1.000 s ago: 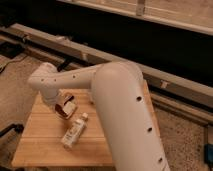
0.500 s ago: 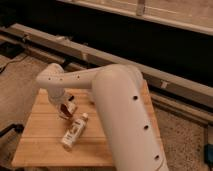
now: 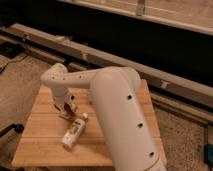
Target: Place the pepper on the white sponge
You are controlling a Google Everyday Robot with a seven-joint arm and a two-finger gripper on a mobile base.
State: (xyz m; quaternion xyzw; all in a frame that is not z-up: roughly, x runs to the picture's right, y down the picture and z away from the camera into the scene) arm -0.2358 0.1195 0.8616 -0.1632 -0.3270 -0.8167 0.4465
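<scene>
My gripper (image 3: 65, 107) points down over the left-middle of the wooden table (image 3: 40, 140), hanging from the white wrist (image 3: 57, 80). A small dark red-brown shape, apparently the pepper (image 3: 61, 106), shows at the gripper's tip, partly hidden by it. Just under the tip lies a small pale patch that may be the white sponge (image 3: 65, 115). I cannot tell whether the pepper touches it. The thick white arm (image 3: 120, 115) covers the table's right half.
A longer white bottle (image 3: 73, 132) lies on its side just right of and below the gripper, cap toward the arm. Speckled floor surrounds the table, a dark rail (image 3: 100, 52) runs behind it, and a black cable (image 3: 10, 131) lies left.
The wrist has shifted slightly to the right and the gripper has dropped a little toward the table. The bottle has not moved.
</scene>
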